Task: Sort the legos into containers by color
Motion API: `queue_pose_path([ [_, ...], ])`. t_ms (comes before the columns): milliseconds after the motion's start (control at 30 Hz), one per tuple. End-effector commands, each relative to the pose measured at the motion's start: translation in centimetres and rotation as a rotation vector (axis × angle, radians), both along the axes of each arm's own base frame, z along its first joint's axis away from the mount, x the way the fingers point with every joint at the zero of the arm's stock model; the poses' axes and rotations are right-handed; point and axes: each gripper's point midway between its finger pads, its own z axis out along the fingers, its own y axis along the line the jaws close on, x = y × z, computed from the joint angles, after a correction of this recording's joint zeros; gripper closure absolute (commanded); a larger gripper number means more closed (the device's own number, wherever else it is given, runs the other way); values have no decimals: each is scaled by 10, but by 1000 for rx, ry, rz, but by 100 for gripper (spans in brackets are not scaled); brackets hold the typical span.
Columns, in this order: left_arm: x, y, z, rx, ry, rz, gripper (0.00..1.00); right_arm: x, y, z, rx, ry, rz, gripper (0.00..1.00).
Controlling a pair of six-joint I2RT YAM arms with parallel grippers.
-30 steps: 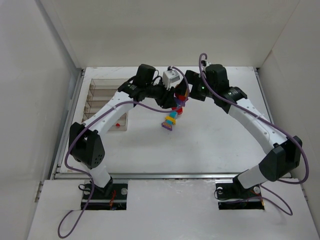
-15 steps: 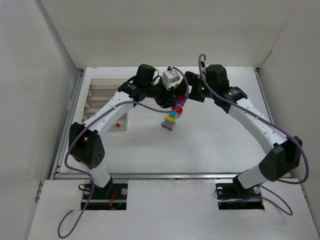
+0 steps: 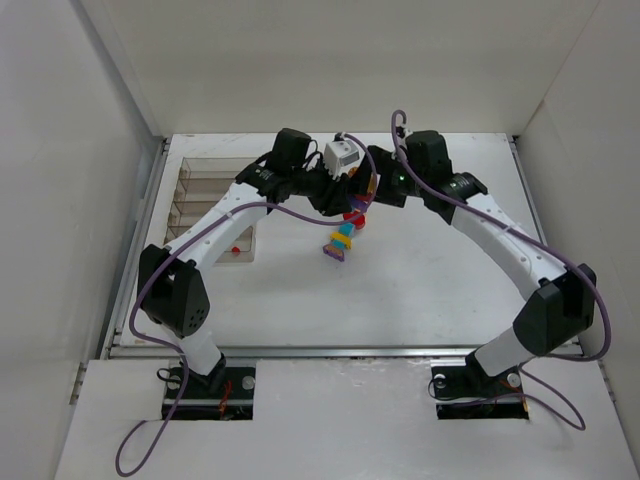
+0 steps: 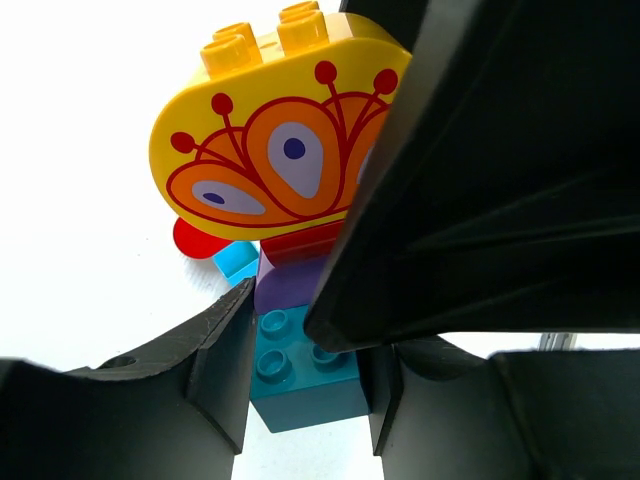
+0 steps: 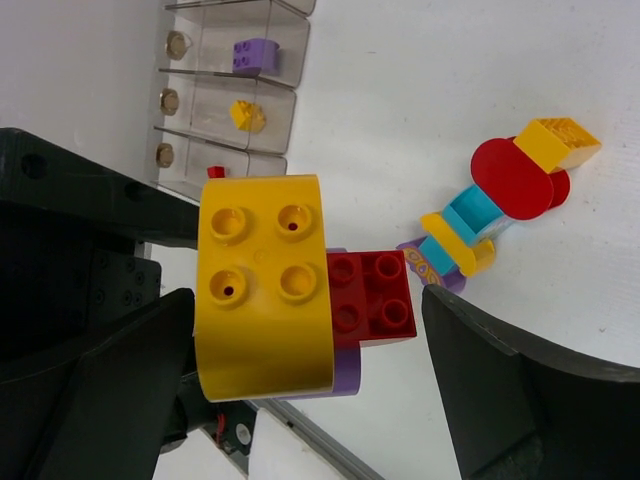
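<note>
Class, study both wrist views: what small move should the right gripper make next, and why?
Probably close the right gripper on the yellow brick: its fingers stand apart on either side of it, while the left gripper clamps the teal brick at the base, so the top could be pulled off.

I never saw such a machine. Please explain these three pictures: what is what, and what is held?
A left robot arm and a right one, each ending in a two-finger gripper, work on a white table. One picture looks down from above; two come from wrist cameras. The left gripper grips a brick stack by its teal plastic brick; a rounded yellow brick tops it. The open right gripper straddles it. More joined coloured bricks lie loose; a clear divided organizer stands left.
</note>
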Motion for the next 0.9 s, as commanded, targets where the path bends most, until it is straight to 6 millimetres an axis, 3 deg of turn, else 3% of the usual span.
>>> queue_pose_path([
  [0, 0, -4, 46, -77, -109, -13, 100, -3, 1, -15, -22, 40, 16, 1],
  [33, -1, -3, 45, -72, -102, -13, 100, -1, 2, -12, -15, 26, 16, 4],
  [133, 0, -3, 45, -70, -109, -18, 100, 0, 5, -8, -1, 11, 26, 24],
  [167, 0, -3, 45, -70, -109, -18, 100, 0, 5, -8, -1, 11, 26, 42],
  [233, 0, -3, 45, -70, -109, -18, 100, 1, 5, -2, 14, -2, 21, 57],
  [267, 0, -3, 45, -70, -109, -18, 100, 2, 6, 0, 19, -12, 21, 70],
  [433, -3, -1, 36, -49, -75, -17, 100, 7, 3, -1, 14, -9, -18, 97],
  [633, -5, 5, 20, -1, -68, -19, 100, 16, -11, 9, -16, -43, -110, 100],
  [700, -9, 10, 7, 34, -45, -20, 100, 15, -19, 21, -21, -74, -145, 100],
  [800, -13, 15, 1, 61, -44, -25, 100, 19, -33, 33, -24, -108, -214, 100],
  [867, -15, 16, 1, 62, -43, -25, 100, 24, -41, 30, -43, -108, -251, 100],
])
